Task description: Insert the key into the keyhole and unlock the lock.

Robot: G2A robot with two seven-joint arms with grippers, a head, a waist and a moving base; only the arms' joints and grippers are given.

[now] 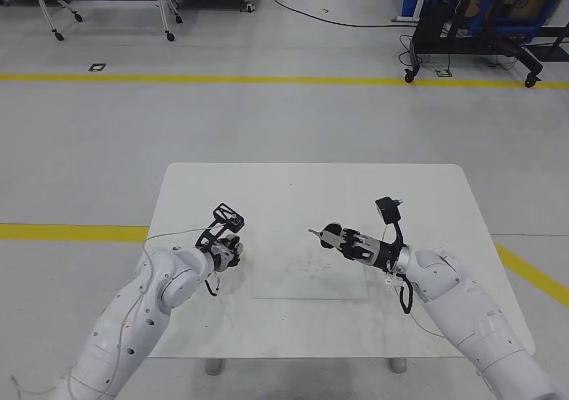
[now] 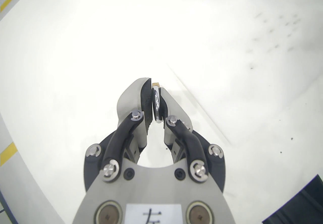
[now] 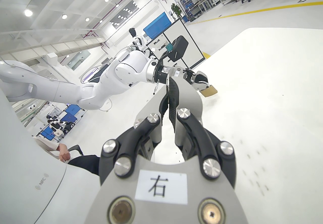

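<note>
My left gripper (image 2: 153, 86) is shut on the silver shackle (image 2: 157, 106) of a small brass padlock (image 3: 209, 90), held just above the white table (image 1: 314, 190) left of centre. The lock's brass body hangs beyond the fingertips, and its keyhole is hidden. My right gripper (image 1: 331, 238) hovers right of centre, shut on a thin key (image 1: 314, 233) whose tip points left toward the lock. A gap of bare table separates key and lock. In the right wrist view the shut right gripper (image 3: 169, 81) lines up just beside the left gripper (image 3: 201, 79) farther off.
A thin clear sheet (image 1: 304, 275) lies flat on the table between the arms, its edge (image 2: 199, 111) running past the left gripper. Faint dark specks (image 2: 275, 33) mark the tabletop. The table's far half is bare, with floor on all sides.
</note>
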